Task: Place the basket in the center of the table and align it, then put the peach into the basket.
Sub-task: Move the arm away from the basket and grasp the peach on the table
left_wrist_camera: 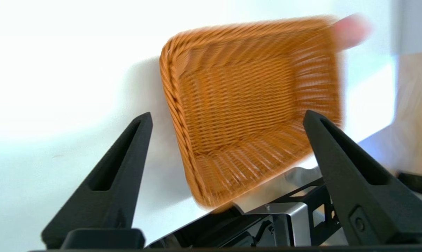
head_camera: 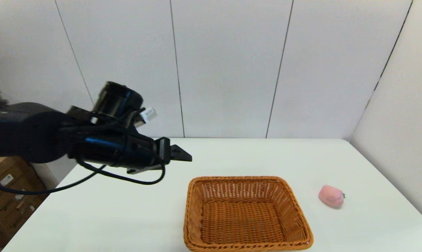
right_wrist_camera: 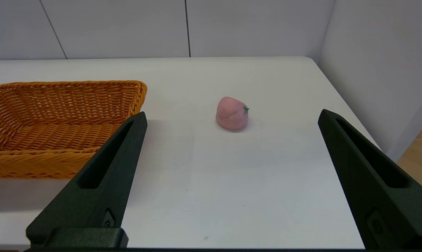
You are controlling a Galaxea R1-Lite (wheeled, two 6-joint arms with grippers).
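Note:
The orange-brown wicker basket (head_camera: 237,179) lies near the front middle of the white table (head_camera: 109,217) and is empty. To its right, the pink peach (head_camera: 331,196) rests on the table, apart from the basket. My left gripper (head_camera: 183,155) hovers above the table, left of and behind the basket. In the left wrist view the left gripper (left_wrist_camera: 226,114) is open, with the basket (left_wrist_camera: 169,87) farther off and nothing held. My right gripper (right_wrist_camera: 232,114) is open and raised at the table's front, facing the peach (right_wrist_camera: 232,115), with the basket (right_wrist_camera: 39,164) to one side.
Wall panels close off the table's back and right edges. Cardboard boxes (head_camera: 8,196) stand on the floor past the left edge. The robot's metal base (left_wrist_camera: 284,217) shows below the left fingers. The table's right edge (right_wrist_camera: 365,136) runs near the right gripper.

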